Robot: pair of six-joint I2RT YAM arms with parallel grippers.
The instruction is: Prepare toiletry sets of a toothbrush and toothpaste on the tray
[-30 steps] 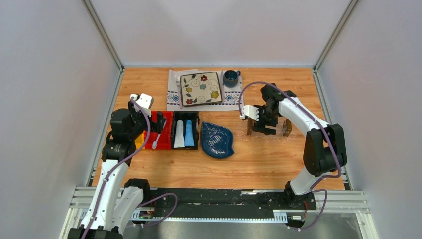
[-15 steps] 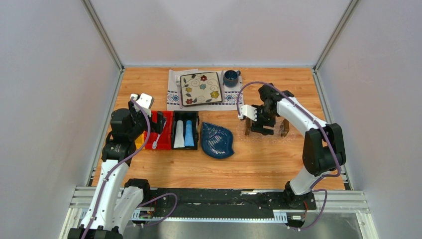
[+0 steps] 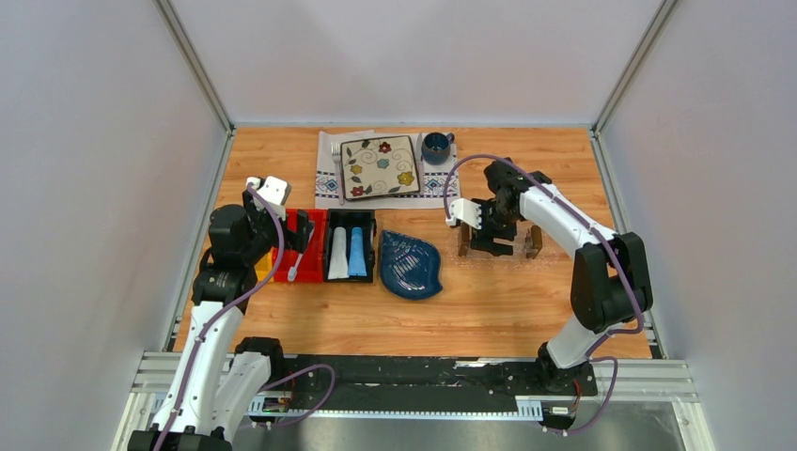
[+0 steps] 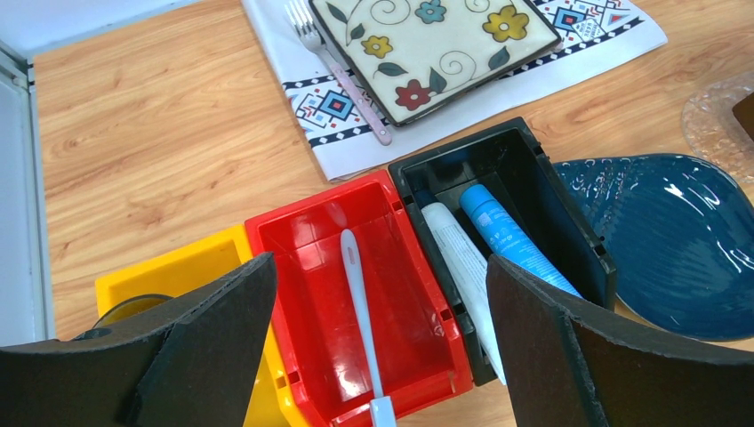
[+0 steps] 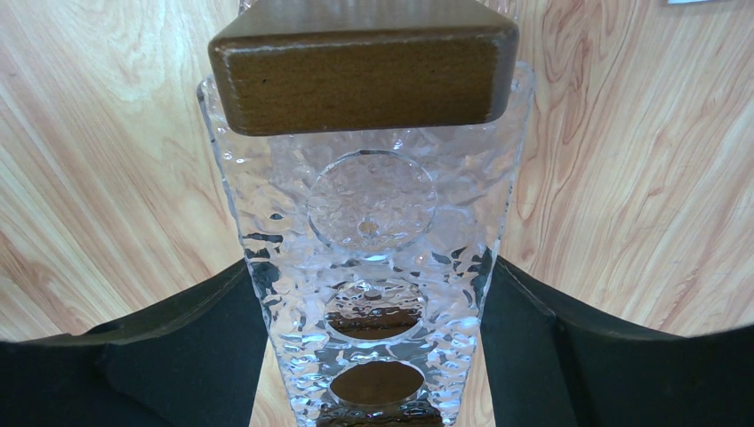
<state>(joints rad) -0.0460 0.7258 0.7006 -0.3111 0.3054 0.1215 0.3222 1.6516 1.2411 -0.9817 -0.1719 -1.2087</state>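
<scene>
Right pincer [image 5: 373, 307] clamped on clear plastic wood-ended tray [image 5: 369, 205], positioning it. Left pincer [image 4: 378, 285] gaping over slim pale toothbrush [image 4: 354, 271]; next: lower, pinch.

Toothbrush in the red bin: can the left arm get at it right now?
Probably yes. The left claw hangs open right above the toothbrush, which lies alone and uncovered in the red bin. Nothing sits between them, though the bin's walls look close.

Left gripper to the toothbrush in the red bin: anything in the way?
Nothing visible. The slim white plastic toothbrush lies alone in the open-topped red plastic bin, framed between the fingers of the open left gripper in the wrist view. The bin walls flank it but do not cover it.
</scene>
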